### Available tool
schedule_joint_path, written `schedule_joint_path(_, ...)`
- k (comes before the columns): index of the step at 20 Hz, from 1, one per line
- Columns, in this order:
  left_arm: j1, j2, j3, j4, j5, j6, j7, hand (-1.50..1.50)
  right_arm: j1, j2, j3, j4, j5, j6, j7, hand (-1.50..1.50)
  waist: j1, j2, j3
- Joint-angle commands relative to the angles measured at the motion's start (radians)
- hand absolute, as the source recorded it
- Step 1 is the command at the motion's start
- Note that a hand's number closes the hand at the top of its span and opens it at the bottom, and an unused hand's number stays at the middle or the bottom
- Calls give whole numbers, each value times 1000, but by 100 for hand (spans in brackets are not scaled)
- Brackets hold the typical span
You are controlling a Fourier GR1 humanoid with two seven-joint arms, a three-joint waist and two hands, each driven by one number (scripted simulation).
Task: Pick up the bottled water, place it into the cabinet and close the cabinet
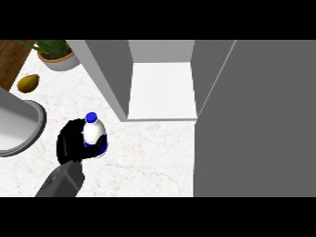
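Grey left forearm (pixel 61 183) nearest me; black left hand (pixel 70 141) curled round white blue-capped plastic water bottle (pixel 94 131). I judge pickup in hand. Next: lift, carry ahead-right of hand into open grey cabinet (pixel 161 92), clearing tall grey door (pixel 263 120) further right.

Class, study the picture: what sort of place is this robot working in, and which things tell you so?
Most likely a kitchen: a white marbled counter, an open grey cabinet standing on it, and bottled water held in the left hand.
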Motion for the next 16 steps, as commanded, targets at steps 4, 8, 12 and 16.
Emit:
schedule_joint_path(4, 2, -78, -144, -129, -16, -24, 42, 150, -3, -19, -43, -142, -96, -25, 72, -150, 18, -5, 1)
schedule_joint_path(8, 85, -79, -260, -275, 15, 39, 71, 150, 26, -17, -55, -120, -81, 2, 36, -150, 18, -11, 2)
schedule_joint_path(12, 126, -79, -372, -443, 61, 56, 178, 150, -48, -13, -42, -111, -85, -42, 69, -150, 33, -10, 2)
schedule_joint_path(16, 128, -79, -511, -625, 119, 196, 256, 150, -34, 15, 15, -150, -32, -59, 105, -150, 19, -7, 1)
